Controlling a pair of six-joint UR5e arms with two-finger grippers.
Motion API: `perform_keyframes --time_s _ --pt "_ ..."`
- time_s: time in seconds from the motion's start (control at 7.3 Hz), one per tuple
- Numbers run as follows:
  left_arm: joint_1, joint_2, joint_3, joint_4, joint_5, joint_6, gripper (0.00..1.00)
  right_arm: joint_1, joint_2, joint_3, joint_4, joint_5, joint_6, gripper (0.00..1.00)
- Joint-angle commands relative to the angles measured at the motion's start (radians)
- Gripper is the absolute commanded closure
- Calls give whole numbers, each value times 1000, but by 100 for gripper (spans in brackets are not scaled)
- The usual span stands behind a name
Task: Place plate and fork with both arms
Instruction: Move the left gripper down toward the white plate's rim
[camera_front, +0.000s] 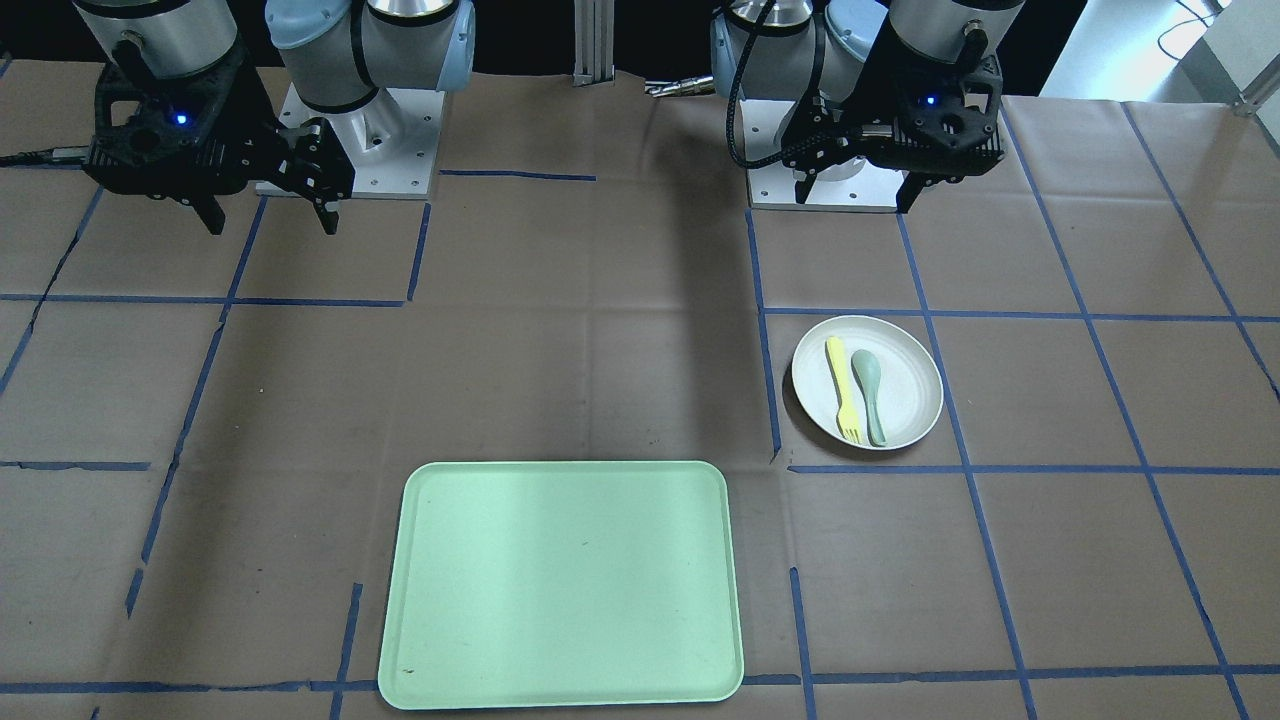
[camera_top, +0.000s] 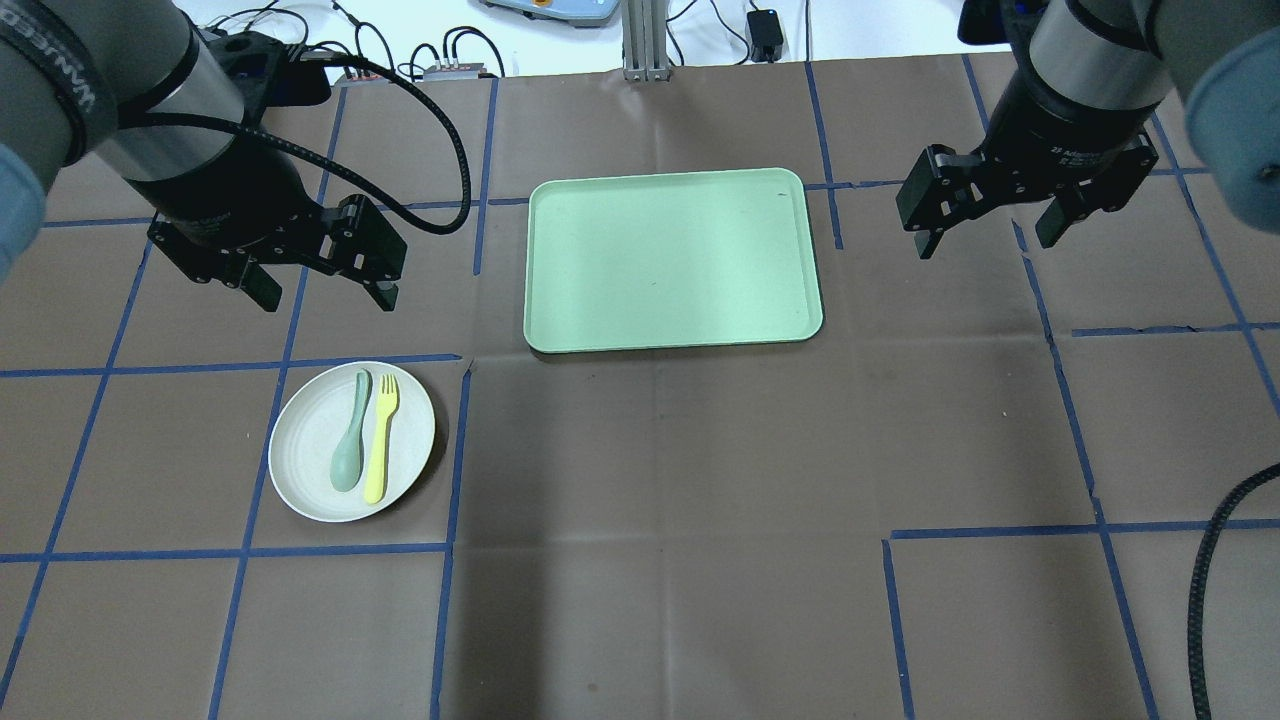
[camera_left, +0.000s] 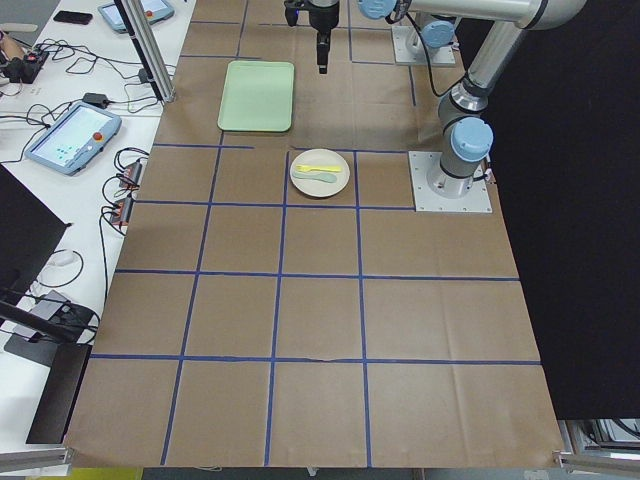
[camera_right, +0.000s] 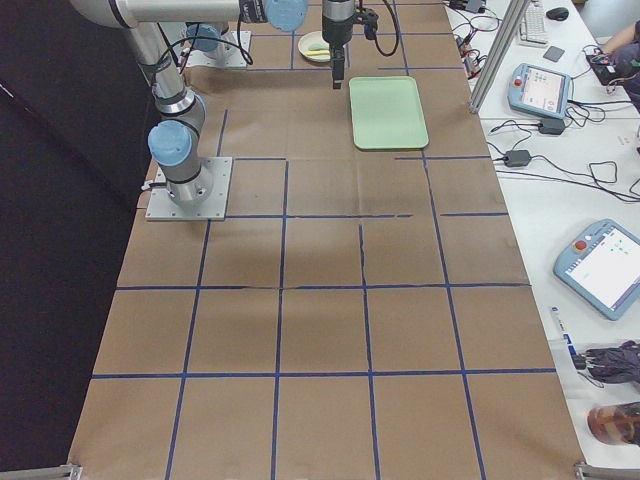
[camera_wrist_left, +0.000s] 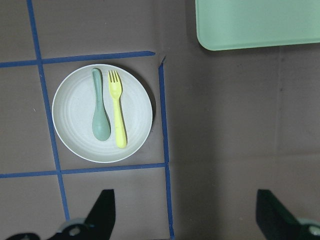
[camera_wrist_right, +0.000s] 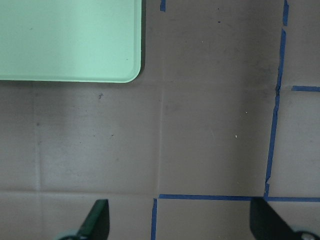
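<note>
Pickup not begun, I'd say. The table (camera_top: 700, 500) holds a green tray (camera_top: 672, 258); left gripper (camera_top: 328, 298) and right gripper (camera_top: 985, 245) hover, jaws spread, holding nothing. The plate (camera_top: 300, 470) sits near the left one, the fork (camera_top: 381, 440) lying in it. Next: left probably drops to the rim.

Left arm (camera_top: 200, 80) and right arm (camera_top: 1080, 40): silver-grey tubes, light blue joint caps. Left gripper (camera_top: 328, 298) and right gripper (camera_top: 987, 242) black. Ribbed black cable (camera_top: 463, 160) on left.
</note>
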Motion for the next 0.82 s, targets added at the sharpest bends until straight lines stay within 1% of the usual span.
perform_keyframes --time_s 0.0,0.68 --pt "0 2 -3 0 1 2 0 0 0 -1 -1 2 0 0" --pt "2 5 3 -11 10 -5 0 -6 -1 -1 1 2 0 0"
